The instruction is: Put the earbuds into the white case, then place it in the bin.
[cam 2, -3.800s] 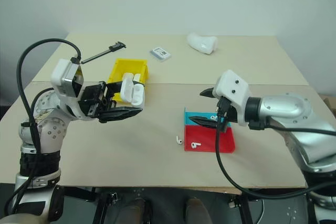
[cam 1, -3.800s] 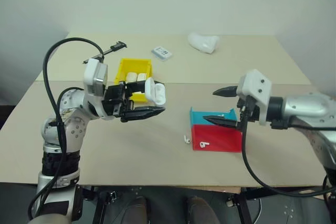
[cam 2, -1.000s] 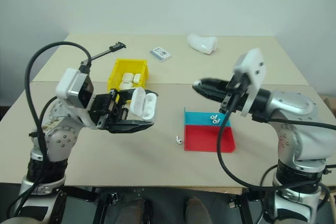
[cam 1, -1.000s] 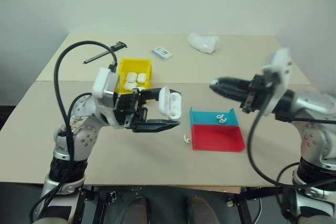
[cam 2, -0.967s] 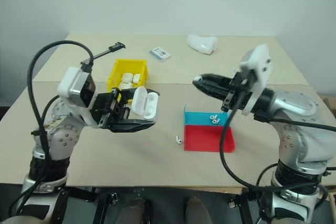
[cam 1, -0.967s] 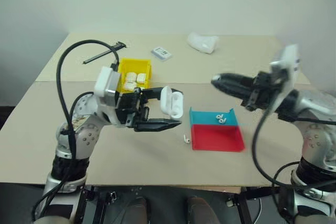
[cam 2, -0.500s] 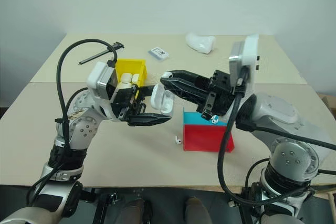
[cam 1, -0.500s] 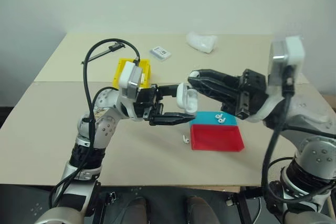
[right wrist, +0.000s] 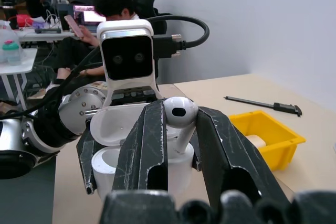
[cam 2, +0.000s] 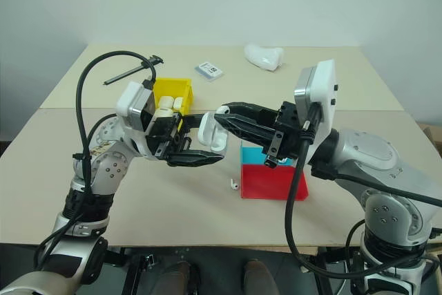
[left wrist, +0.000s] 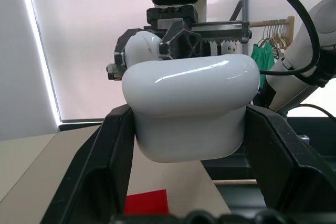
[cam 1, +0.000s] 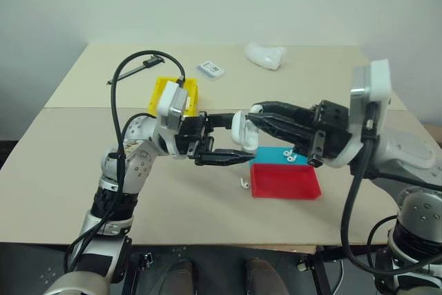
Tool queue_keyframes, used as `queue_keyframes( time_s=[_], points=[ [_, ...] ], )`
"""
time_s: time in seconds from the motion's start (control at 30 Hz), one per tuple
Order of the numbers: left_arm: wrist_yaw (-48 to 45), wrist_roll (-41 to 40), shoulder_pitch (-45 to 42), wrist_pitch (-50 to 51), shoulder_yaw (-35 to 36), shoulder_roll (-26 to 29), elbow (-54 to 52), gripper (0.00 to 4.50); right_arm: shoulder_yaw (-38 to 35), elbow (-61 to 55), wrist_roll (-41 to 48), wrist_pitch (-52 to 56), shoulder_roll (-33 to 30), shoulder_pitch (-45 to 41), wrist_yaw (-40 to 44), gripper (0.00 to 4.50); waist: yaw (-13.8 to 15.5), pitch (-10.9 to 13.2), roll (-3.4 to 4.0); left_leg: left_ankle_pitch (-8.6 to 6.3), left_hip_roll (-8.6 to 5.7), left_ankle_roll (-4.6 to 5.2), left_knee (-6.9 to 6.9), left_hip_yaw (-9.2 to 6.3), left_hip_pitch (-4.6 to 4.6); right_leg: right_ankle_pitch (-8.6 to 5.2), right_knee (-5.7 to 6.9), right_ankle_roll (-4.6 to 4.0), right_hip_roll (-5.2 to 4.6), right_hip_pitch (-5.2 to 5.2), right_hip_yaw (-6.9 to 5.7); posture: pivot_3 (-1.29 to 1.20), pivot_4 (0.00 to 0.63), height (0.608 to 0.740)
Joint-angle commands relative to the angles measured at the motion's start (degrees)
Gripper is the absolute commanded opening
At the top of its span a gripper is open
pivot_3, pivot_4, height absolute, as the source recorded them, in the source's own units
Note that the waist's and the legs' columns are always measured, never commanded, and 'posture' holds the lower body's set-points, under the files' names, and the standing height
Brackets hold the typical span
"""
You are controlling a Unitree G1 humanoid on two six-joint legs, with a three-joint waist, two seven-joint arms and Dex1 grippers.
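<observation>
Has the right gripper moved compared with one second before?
Yes. The right gripper, holding an earbud, moved left past the teal tray to the white case.

Head views: even, soft indoor light, seemingly from overhead. Table (cam 1: 62, 150) reads bright beige, no hard-edged shadows; only faint soft shade under the red tray (cam 1: 284, 183). Wall behind pale and flat, slightly darker toward the corners. Focus fair across the tabletop; small items at the far edge look a little soft.

Left wrist view: strongly backlit. Bright window strip glows along one side, wall washed out. White case (left wrist: 189, 106) carries streak highlights along its upper curve; near fingers (left wrist: 105, 166) dark, almost silhouetted.

Right wrist view: near fingers (right wrist: 152, 150) slightly soft, scuffs visible. Earbud (right wrist: 180, 113) sharp, glossy. Background room and seated person darker, possibly out of focus.
</observation>
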Motion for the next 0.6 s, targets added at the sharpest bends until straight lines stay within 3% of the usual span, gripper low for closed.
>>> queue_keyframes(
  time_s=[0.03,0.27,0.53,0.6],
  points=[
    [0.07,-0.87,-1.32,-0.37,1.07,0.03,-1.72,2.83,1.01,-1.03,-0.81,-2.28,-1.34,0.44,0.24,0.63,-0.01,0.0,0.0,0.0,0.0,0.0,0.0,0.0,0.0,0.0,0.0,0.0,0.0,0.0,0.0,0.0,0.15,0.74],
    [-0.3,-1.04,-1.24,-0.29,1.08,0.14,-1.92,2.83,3.43,-1.15,-3.71,-4.76,-2.91,1.56,-0.2,0.63,0.01,0.0,0.0,0.0,0.0,0.0,0.0,-0.01,0.0,0.0,-0.01,0.0,0.0,0.0,-0.01,0.0,0.15,0.74],
    [-0.19,-0.88,-1.63,-0.61,1.72,0.18,-1.18,2.83,2.09,-0.67,-0.82,-7.66,-6.25,3.64,5.42,3.28,0.07,0.0,-0.01,0.0,0.01,0.0,0.0,-0.02,-0.02,0.0,-0.05,0.0,0.0,0.01,-0.02,0.0,0.15,0.74],
    [-0.06,-0.66,-1.82,-0.82,1.97,0.26,-0.9,2.83,1.94,-0.2,-1.08,-8.22,-6.96,3.72,5.89,3.51,0.04,0.01,-0.01,-0.01,0.01,0.01,0.0,-0.02,-0.01,0.0,-0.07,0.0,0.0,0.02,-0.02,0.0,0.15,0.74]
  ],
)
